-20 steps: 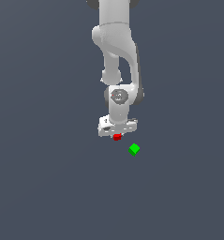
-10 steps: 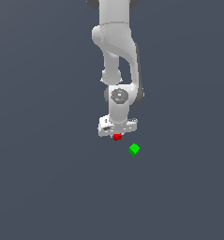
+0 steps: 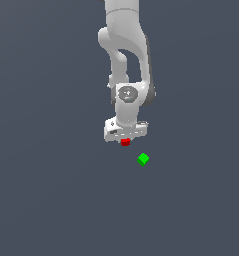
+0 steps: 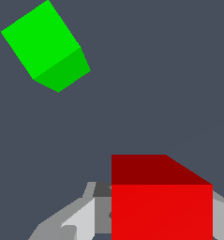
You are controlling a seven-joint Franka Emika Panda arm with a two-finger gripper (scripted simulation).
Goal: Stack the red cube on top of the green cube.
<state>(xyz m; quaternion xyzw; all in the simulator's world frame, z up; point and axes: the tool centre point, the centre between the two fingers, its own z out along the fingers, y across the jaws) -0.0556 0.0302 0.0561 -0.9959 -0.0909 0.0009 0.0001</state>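
Note:
The red cube [image 3: 125,142] sits right under my white gripper [image 3: 125,140], between its fingers. In the wrist view the red cube [image 4: 161,206] fills the space between the grey fingers [image 4: 83,218], which lie against both of its sides, so the gripper [image 4: 161,225] is shut on it. The green cube [image 3: 143,159] lies on the grey floor a short way off, toward the exterior view's right and nearer the camera. It also shows in the wrist view [image 4: 43,44], apart from the red cube and turned at an angle.
The flat dark-grey floor [image 3: 51,200] stretches all around. The white arm [image 3: 123,45] rises straight above the gripper.

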